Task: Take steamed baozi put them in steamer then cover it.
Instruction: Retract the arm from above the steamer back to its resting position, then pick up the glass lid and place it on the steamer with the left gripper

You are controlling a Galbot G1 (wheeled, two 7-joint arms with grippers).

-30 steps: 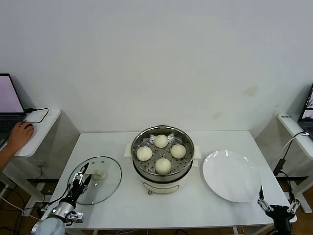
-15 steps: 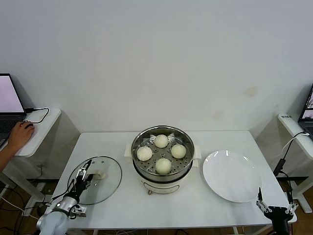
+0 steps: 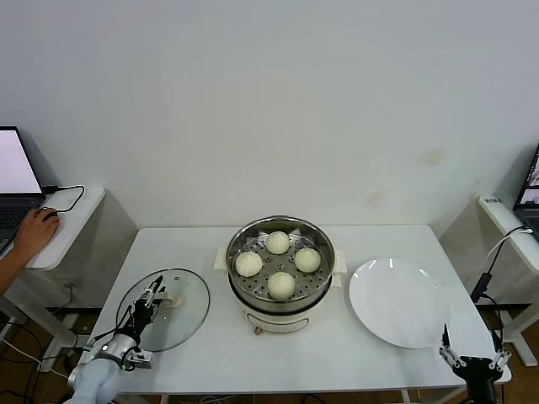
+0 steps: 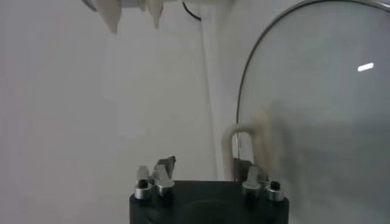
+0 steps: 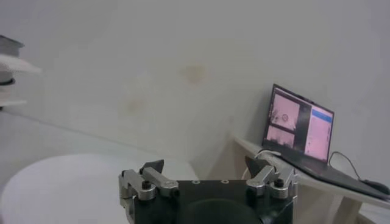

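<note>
Now the left pincer [image 3: 152,299] straddles the cover's handle [image 3: 172,298], grip unclear; the right pincer [image 3: 472,358] hangs spread, empty.

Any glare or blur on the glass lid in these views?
Head view: the cover lies sharp on the table, no strong glare, left claw over its handle. Left wrist view: the glass is hazy, one small bright glint, handle soft.

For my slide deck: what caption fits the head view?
Four steamed baozi sit in the steamer; left gripper reaches the cover.
</note>
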